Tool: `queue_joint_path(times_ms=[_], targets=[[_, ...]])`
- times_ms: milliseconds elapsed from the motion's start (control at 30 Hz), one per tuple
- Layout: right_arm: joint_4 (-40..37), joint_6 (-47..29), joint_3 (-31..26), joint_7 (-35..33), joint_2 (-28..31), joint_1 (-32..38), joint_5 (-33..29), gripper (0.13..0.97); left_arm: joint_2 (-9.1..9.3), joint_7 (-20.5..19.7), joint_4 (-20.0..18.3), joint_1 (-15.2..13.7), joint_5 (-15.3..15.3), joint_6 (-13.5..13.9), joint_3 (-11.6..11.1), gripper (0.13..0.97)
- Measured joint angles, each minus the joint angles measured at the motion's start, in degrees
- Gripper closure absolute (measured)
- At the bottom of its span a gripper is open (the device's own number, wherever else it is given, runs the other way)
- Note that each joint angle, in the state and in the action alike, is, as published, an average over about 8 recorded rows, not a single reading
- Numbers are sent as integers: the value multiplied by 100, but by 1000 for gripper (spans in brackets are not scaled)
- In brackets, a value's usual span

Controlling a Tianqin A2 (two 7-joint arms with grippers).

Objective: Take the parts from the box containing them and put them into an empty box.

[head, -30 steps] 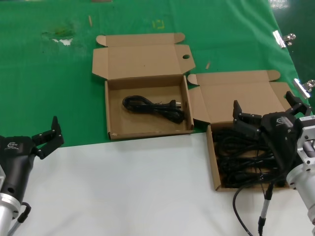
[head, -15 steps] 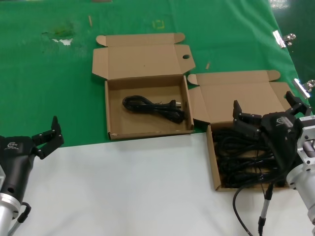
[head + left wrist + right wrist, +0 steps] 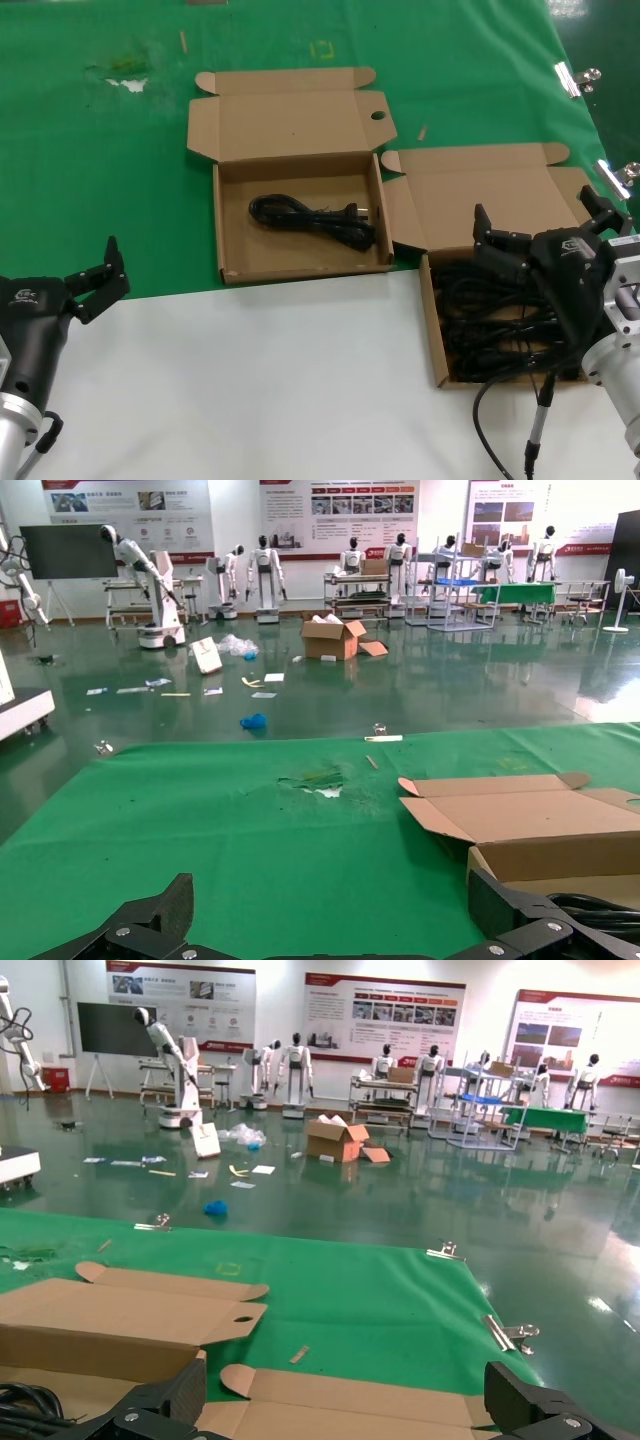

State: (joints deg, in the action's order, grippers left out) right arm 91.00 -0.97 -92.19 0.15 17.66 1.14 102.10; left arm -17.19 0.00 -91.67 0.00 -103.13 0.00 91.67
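Two cartons lie open on my work surface. The right gripper (image 3: 545,228) hangs over the full box (image 3: 432,330), fingers spread apart, clamped on nothing; the tangled power cords (image 3: 490,320) sit beneath it. Compared with a second ago, I see no change in either arm or cord. One cord (image 3: 312,220) lies in the other box (image 3: 230,270). The left gripper (image 3: 100,275) waits at the near left edge, fingers apart. I judge the next pick has not begun.

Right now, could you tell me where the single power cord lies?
In the head view, the single power cord lies inside the left box, on the green cloth.
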Motion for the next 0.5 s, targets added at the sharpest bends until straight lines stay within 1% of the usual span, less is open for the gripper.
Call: queue_joint_path(times_ms=[500], targets=[[0, 0, 0, 0, 0, 0, 0, 129, 0, 0, 0, 0, 0, 0, 0, 132]])
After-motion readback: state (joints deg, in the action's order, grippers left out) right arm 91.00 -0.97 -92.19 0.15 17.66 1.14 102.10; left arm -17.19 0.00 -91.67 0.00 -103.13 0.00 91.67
